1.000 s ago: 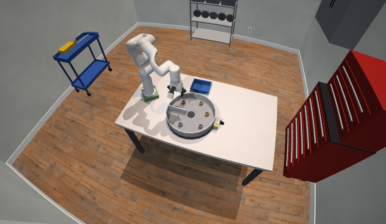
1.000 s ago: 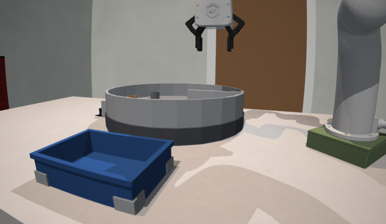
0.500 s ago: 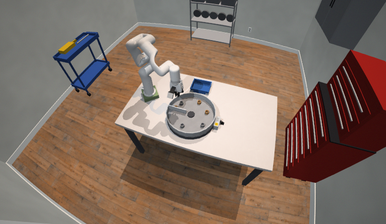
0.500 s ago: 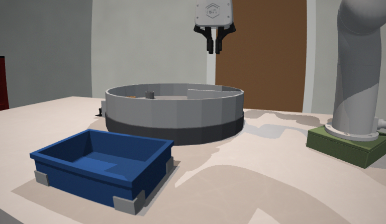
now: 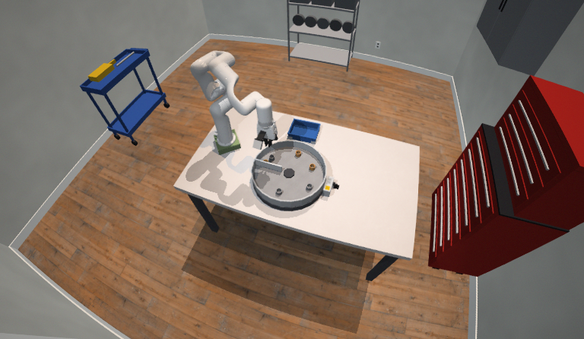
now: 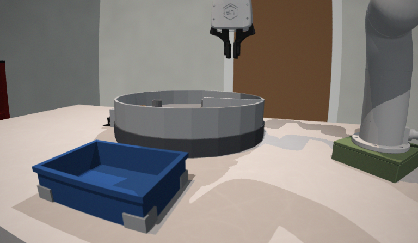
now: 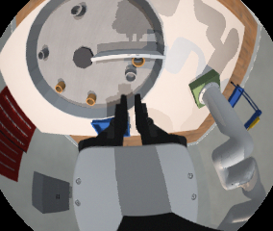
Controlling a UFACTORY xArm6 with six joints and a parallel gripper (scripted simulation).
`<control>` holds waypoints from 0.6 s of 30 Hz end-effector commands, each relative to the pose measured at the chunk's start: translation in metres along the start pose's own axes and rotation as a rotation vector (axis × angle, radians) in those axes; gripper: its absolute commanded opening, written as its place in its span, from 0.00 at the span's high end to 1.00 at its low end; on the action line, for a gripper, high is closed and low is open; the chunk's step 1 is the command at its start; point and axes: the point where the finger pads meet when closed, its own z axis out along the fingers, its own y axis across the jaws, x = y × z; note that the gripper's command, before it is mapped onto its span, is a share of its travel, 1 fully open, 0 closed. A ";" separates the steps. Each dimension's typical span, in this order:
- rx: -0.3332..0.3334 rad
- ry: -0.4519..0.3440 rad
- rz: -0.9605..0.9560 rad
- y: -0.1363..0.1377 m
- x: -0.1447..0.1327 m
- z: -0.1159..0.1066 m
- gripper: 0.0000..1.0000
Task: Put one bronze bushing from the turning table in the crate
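The grey turning table point(image 5: 261, 188) point(image 6: 184, 117) point(image 7: 37, 31) stands mid-table with a straight fence point(image 5: 268, 166) point(image 7: 120, 57) across it. Bronze bushings point(image 5: 297, 153) point(image 5: 312, 166) point(image 5: 271, 158) point(image 7: 136, 62) point(image 7: 90, 98) point(image 7: 60, 87) and grey bushings point(image 5: 278, 191) point(image 5: 309, 186) point(image 7: 81, 8) point(image 7: 43, 53) stand on its disc. The blue crate point(image 5: 293, 125) point(image 6: 101, 186) point(image 7: 101, 127) is empty beside it. My gripper point(image 5: 267, 142) point(image 6: 231, 55) point(image 7: 131, 101) hangs high over the turning table's rim on the arm's side. Its fingers are partly closed with nothing between them.
The arm's green base block point(image 5: 226, 145) point(image 6: 374, 162) sits at the table corner. A small control box point(image 5: 330, 185) is fixed to the turning table's far side. A blue cart point(image 5: 125, 94), a shelf point(image 5: 322, 17) and a red tool chest point(image 5: 508, 180) stand off the table.
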 end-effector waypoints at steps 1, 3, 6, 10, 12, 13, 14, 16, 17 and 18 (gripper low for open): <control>0.004 0.001 0.000 -0.001 0.000 -0.001 0.88; 0.004 0.001 0.000 -0.001 0.000 -0.001 0.87; 0.004 0.001 0.000 -0.001 0.000 -0.001 0.87; 0.004 0.001 0.000 -0.001 0.000 -0.001 0.87; 0.004 0.001 0.000 -0.001 0.000 -0.001 0.87; 0.004 0.001 0.000 -0.001 0.000 -0.001 0.87; 0.004 0.001 0.000 -0.001 0.000 -0.001 0.87; 0.004 0.001 0.000 -0.001 0.000 -0.001 0.87; 0.004 0.001 0.000 -0.001 0.000 -0.001 0.87; 0.004 0.001 0.000 -0.001 0.000 -0.001 0.87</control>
